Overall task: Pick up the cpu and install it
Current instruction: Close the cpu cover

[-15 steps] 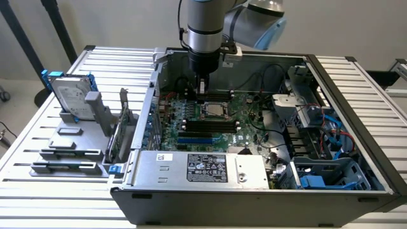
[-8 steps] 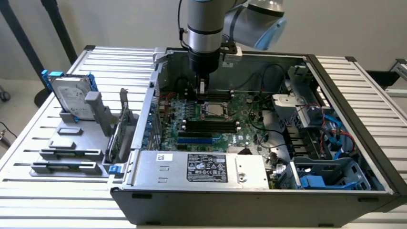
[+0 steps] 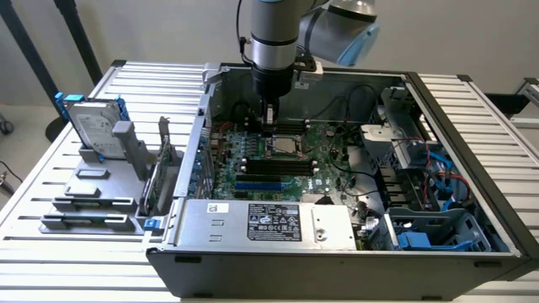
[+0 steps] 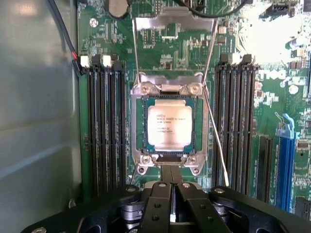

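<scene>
Open computer case (image 3: pixel 337 268) lies on the slatted bench (image 3: pixel 50 252), with the arm (image 3: pixel 271 38) reaching straight down into it. The fingers (image 4: pixel 165 175) are pressed together with no gap between them and hold nothing. Their tips sit just beside the near edge of the socket frame (image 4: pixel 139 160); contact cannot be judged. The cpu (image 4: pixel 170 126) lies flat in the socket, silver lid up and square to the frame, between two banks of memory slots (image 4: pixel 104 126). The print on the lid is too small to read. The load plate (image 4: pixel 175 19) stands flipped back on the far side of the socket from the fingers, and a thin wire lever (image 4: pixel 216 141) runs along one side. The black gripper body hides the board nearest the wrist camera, and glare washes out one corner of the board (image 4: pixel 272 24). In the exterior view the cpu (image 3: pixel 281 149) is a small bright square just below the fingers (image 3: pixel 269 118). The hard drive (image 3: pixel 93 129) stands in grey holder blocks (image 3: pixel 93 196) outside the case, on the exterior view's left.
</scene>
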`<action>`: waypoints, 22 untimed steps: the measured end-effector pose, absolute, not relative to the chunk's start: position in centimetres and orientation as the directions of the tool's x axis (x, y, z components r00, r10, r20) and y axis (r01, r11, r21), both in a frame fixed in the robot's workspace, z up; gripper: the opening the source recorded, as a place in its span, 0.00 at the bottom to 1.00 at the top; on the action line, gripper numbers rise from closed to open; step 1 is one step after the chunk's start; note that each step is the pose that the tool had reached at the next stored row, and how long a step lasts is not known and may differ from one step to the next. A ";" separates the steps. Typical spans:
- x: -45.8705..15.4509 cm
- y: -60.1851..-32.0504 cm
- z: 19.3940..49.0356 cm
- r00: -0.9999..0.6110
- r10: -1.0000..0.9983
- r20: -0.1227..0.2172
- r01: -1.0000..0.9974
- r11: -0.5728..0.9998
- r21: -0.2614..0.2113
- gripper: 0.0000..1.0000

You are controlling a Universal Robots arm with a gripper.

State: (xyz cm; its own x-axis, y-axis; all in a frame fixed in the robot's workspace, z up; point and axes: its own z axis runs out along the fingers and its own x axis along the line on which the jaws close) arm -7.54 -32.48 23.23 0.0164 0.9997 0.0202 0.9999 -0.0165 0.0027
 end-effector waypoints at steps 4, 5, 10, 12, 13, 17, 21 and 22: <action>-6.0 -32.6 24.0 0.016 0.999 0.029 1.000 -0.016 0.002 0.11; -5.6 -32.6 24.3 0.016 0.999 0.030 1.000 -0.016 0.001 0.11; -3.3 -32.8 25.4 0.017 0.999 0.036 1.000 -0.017 -0.003 0.11; -2.4 -32.9 25.9 0.016 0.999 0.037 1.000 -0.016 -0.004 0.11; -2.0 -32.9 26.1 0.017 0.999 0.038 1.000 -0.016 -0.005 0.11; -0.1 -32.9 26.8 0.016 0.999 0.041 1.000 -0.016 -0.007 0.11; 1.7 -32.9 27.3 0.015 0.999 0.045 1.000 -0.015 -0.010 0.11; 2.1 -32.9 27.4 0.015 0.999 0.046 1.000 -0.015 -0.011 0.11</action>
State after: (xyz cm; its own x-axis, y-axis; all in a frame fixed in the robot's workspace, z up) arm 2.12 -32.91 27.38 0.0153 0.9988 0.0457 0.9998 -0.0149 -0.0107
